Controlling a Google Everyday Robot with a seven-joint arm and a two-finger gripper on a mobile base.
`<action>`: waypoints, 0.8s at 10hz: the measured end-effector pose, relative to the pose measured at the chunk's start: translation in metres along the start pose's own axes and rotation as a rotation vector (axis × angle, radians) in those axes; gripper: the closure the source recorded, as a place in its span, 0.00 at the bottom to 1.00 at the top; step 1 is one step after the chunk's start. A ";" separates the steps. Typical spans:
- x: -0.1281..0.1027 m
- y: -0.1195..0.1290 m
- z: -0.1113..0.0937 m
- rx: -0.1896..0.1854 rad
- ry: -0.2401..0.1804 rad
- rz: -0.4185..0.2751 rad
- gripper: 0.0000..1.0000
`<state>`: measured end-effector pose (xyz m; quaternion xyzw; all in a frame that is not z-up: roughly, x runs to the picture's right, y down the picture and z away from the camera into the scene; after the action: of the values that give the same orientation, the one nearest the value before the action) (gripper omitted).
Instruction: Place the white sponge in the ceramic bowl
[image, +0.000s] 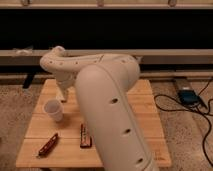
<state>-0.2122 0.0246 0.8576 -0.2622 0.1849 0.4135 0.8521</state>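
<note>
Little seems done: the pale pincer (64, 93), its state impossible to tell, hangs behind a white cup (54, 110) on the wooden surface (143, 116); white sponge partly shows and ceramic bowl is hidden.

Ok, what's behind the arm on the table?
The arm covers the middle of the table; the ceramic bowl doesn't show, the white sponge partly does. The gripper hangs just behind the white cup.

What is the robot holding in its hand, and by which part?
Cannot tell. The hand hangs low over the light wooden table, just behind the small white cup, and whether it grips anything does not show.
</note>
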 end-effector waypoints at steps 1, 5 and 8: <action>-0.013 0.001 0.007 0.002 0.007 -0.025 0.35; -0.062 0.015 0.023 -0.027 0.044 -0.121 0.35; -0.065 0.011 0.028 -0.033 0.057 -0.138 0.35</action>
<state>-0.2571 0.0076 0.9111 -0.2999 0.1838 0.3491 0.8685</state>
